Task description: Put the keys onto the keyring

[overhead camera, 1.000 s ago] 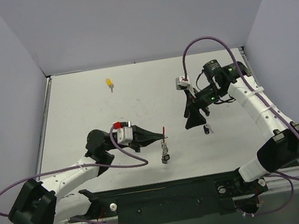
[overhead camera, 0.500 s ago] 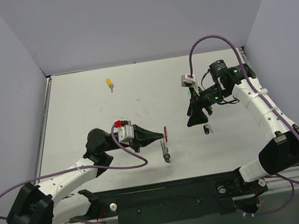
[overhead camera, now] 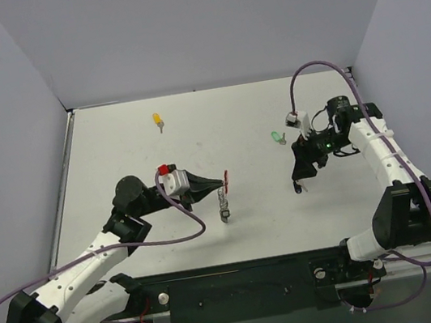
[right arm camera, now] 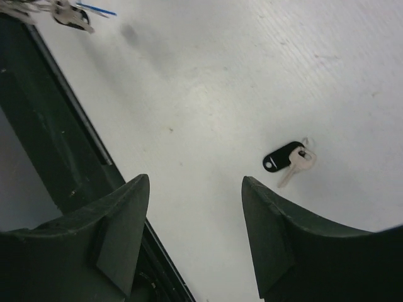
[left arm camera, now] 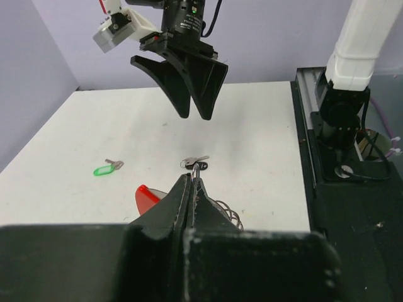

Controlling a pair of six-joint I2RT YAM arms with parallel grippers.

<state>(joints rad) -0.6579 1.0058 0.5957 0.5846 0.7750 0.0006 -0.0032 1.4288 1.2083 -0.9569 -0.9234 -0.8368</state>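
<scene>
Red-tagged keyring (overhead camera: 223, 207), apparently pinched by left gripper (overhead camera: 224, 183) (far from edges); right gripper (right arm camera: 195, 181) wide over black key (right arm camera: 283, 157).

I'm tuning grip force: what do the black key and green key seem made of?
Black key: smooth dark head with a hole, likely plastic; pale silvery blade, probably metal. Green key: bright green head, likely plastic; greyish shiny blade, seemingly metal.
</scene>
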